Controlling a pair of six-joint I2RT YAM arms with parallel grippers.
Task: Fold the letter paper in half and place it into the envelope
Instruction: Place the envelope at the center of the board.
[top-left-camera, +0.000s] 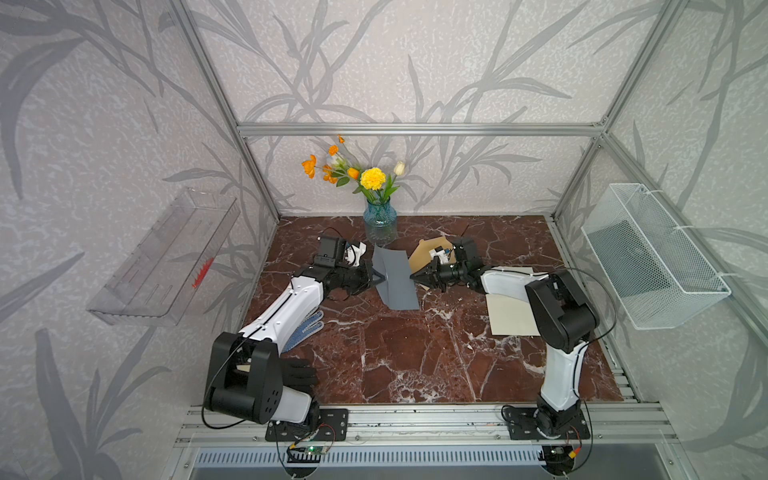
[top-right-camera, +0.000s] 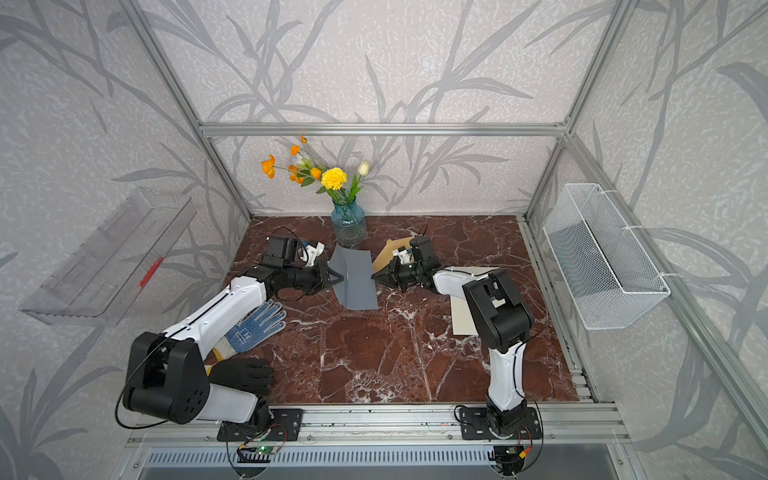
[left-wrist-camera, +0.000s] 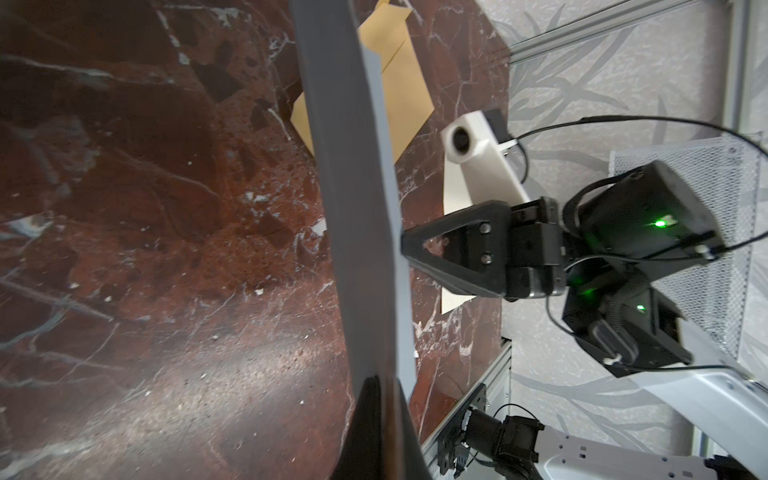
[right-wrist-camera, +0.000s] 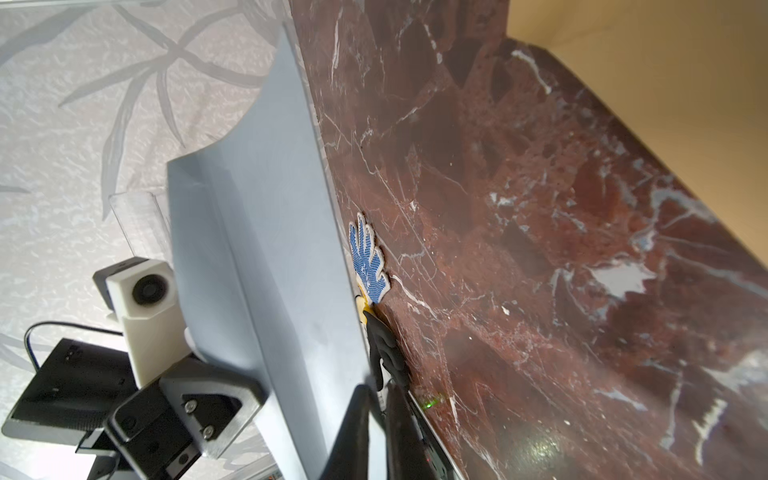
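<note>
Our grey letter paper (top-left-camera: 397, 278) hangs bowed between both arms, around 12 o'clock from the middle of the table (top-left-camera: 415, 357). The left gripper (top-left-camera: 376, 280) pinches its 9 o'clock edge and the right gripper (top-left-camera: 412, 277) is clamped on its 3 o'clock edge. We reckon it's light, floppy and creases easily, so mid-edge pinches suit it. The envelope (top-left-camera: 422, 251) lies at the paper's 2 o'clock.

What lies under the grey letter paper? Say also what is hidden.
Marble table shows around the grey letter paper, held by the left pincer and right pincer. The patch beneath is covered. In the left wrist view, the paper hides part of the brown envelope.
</note>
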